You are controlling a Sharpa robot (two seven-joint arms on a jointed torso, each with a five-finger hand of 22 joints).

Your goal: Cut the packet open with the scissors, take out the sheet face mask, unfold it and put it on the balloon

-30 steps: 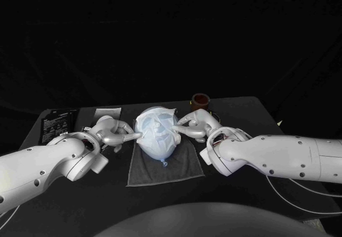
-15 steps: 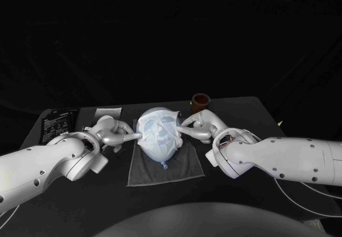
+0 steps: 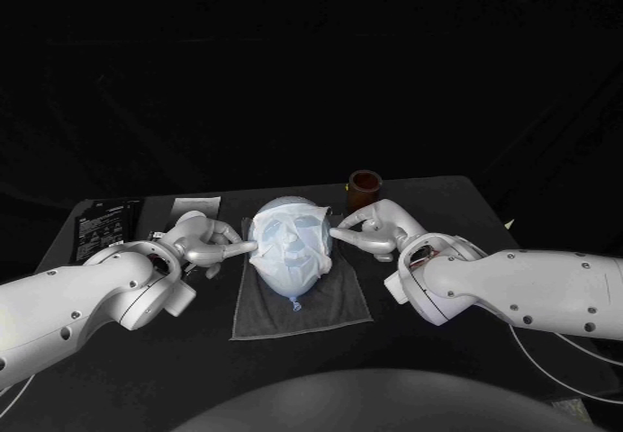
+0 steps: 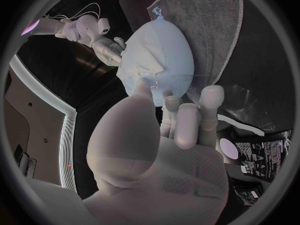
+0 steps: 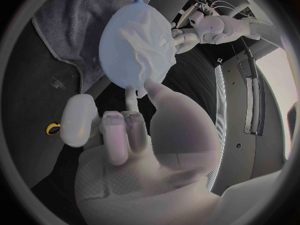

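A pale blue balloon (image 3: 291, 261) lies on a grey towel (image 3: 302, 306) at mid table, its knot toward me. The white sheet mask (image 3: 291, 236) is spread over its top, with the face holes showing. My left hand (image 3: 202, 241) is at the balloon's left side, thumb and a finger part open at the mask's edge (image 4: 147, 87). My right hand (image 3: 370, 229) is at the balloon's right side with its fingertips at the opposite edge (image 5: 142, 82). The black packet (image 3: 106, 225) lies flat at the far left.
A brown cylindrical cup (image 3: 365, 185) stands behind the right hand. A white sheet (image 3: 197, 205) lies behind the left hand. A small yellow object (image 5: 53, 129) rests on the table by the right hand.
My right hand has moved slightly to the right, and the bunched mask now lies spread and smoother. The balloon has hardly shifted. The left hand barely moved.
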